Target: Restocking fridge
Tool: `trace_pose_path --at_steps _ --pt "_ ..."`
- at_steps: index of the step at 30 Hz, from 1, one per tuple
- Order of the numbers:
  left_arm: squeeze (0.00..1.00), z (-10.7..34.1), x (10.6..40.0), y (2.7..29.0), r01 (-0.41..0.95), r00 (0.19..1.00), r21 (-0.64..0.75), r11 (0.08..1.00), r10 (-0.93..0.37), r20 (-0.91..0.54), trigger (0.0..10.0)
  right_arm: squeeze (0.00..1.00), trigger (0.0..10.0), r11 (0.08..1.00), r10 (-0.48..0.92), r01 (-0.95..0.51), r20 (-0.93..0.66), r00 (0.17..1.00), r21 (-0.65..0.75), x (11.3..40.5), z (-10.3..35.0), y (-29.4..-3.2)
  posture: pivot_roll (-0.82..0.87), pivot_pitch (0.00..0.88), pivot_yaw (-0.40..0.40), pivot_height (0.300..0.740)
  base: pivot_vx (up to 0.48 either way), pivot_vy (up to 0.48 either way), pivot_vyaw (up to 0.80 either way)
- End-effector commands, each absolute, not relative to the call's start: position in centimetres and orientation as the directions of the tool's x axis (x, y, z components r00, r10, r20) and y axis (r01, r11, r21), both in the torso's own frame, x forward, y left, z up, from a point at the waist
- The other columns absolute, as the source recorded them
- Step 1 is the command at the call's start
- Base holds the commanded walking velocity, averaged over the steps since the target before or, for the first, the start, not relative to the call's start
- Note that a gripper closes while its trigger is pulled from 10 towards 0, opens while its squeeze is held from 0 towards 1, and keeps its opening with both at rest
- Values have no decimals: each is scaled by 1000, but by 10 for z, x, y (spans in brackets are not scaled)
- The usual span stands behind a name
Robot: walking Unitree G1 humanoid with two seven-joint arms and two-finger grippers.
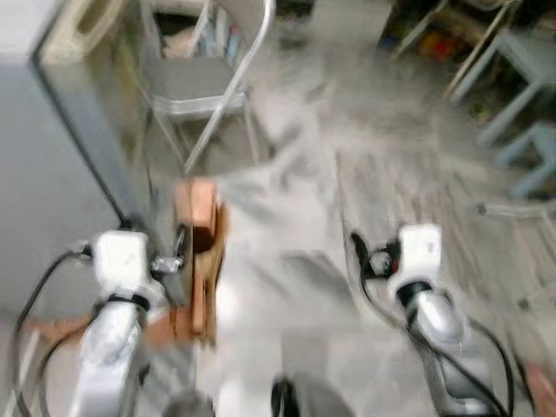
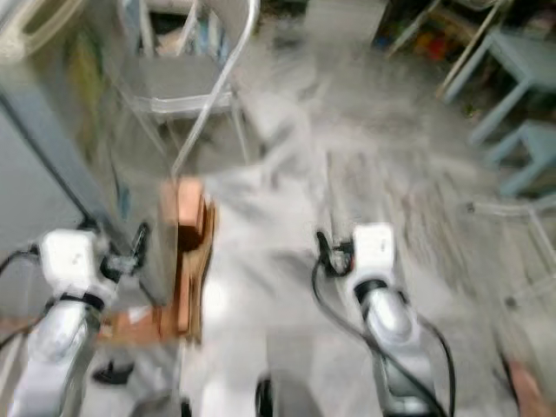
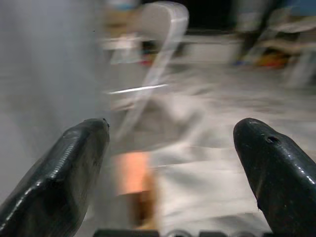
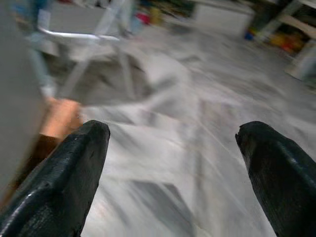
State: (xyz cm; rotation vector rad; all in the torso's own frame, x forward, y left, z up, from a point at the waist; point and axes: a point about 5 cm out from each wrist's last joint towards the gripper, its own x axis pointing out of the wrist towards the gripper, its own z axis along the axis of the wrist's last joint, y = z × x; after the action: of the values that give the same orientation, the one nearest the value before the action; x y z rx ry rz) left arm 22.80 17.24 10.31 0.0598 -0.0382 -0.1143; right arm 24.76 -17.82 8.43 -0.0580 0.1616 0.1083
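Everything is smeared with motion blur, so I take it the robot is walking or turning as I steer it. The head camera looks down on a pale tiled floor with my two silver arms reaching forward at the bottom of the frame.

My left claw is spread wide, its two black fingers far apart with nothing between them. My right claw is likewise spread wide and empty, pointing out over bare floor.

The fridge is the tall grey slab on my left. Its near edge runs away from me in a long diagonal line, and its flat side takes up the left of the picture. The left arm sits just beside that edge; the right arm is well apart from it, out over the open floor. So the left claw is the nearer one to the fridge.

Low against the fridge, just ahead of the left claw, is an orange-brown box, standing on the floor. It looks like cardboard and seems open at the top, but the blur hides what is in it. Its longer side appears to run along the fridge edge.

Further ahead stands a metal-legged chair, and to the far right some pale blue furniture.

My judgement: restocking has not started. I cannot make out a door or handle.
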Motion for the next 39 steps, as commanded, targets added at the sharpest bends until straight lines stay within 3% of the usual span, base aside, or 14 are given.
trace_pose_path --at_steps 1,7,16,21,39 --pt "0 101 225 179 112 993 76 991 -113 17 10000 0 10000 994 98 -106 -161 982 -38 247 85 -177 100 103 -98 740 0 0 0" --pt "0 102 236 187 64 998 72 995 -66 20 10000 0 10000 993 105 -112 -157 982 -33 246 86 -175 87 109 -90 740 0 0 0" --pt "0 93 230 201 14 999 80 997 -11 -38 10000 0 10000 993 106 -112 -162 981 -29 245 86 -176 88 119 -89 740 0 0 0" --pt "0 92 238 219 -62 997 107 992 67 -41 10000 0 10000 992 114 -121 -164 980 -28 246 86 -176 85 126 -91 740 0 0 0" --pt "0 104 275 238 -85 996 145 986 87 -9 10000 0 10000 993 113 -118 -170 979 -20 246 86 -175 80 127 -95 740 0 0 0"
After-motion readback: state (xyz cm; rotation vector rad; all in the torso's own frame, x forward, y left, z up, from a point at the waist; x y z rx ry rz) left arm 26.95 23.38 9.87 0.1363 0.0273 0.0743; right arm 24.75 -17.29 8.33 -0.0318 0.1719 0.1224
